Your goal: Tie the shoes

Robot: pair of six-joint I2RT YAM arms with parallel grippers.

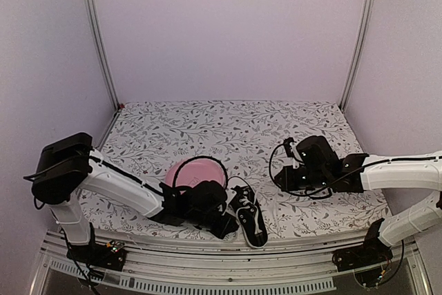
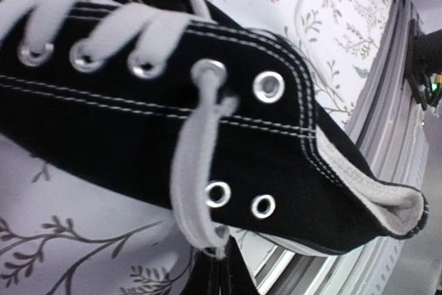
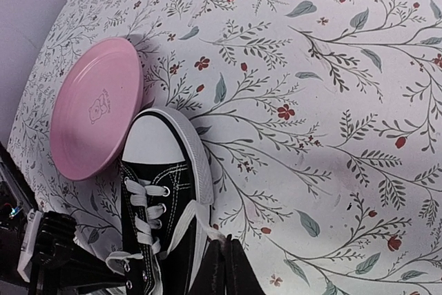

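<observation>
**A:** From above, where is the shoe?

**B:** The shoe (image 1: 250,220) lies at the near edge of the table (image 1: 207,122), just right of the plate (image 1: 200,169), with its toe pointing far. The left arm (image 1: 117,184) reaches in from the left, and its black end is up against the shoe's left side. The right arm (image 1: 400,170) comes in from the right and ends farther back, apart from the shoe.

**A:** And the left wrist view?

**B:** The shoe's black side fills it, and the heel sits by the metal rail (image 2: 387,191) at the near edge. A white lace (image 2: 197,150) leaves an upper eyelet and runs down the side into the left gripper (image 2: 215,271). Its fingers are closed on that lace.

**A:** What about the right wrist view?

**B:** The right gripper (image 3: 226,264) shows at the bottom, with its fingers pressed together. A lace strand from the shoe runs up to their tips, but I cannot tell whether it is pinched. The shoe lies left of them, and its toe cap (image 3: 155,139) is just beside the plate's rim.
</observation>
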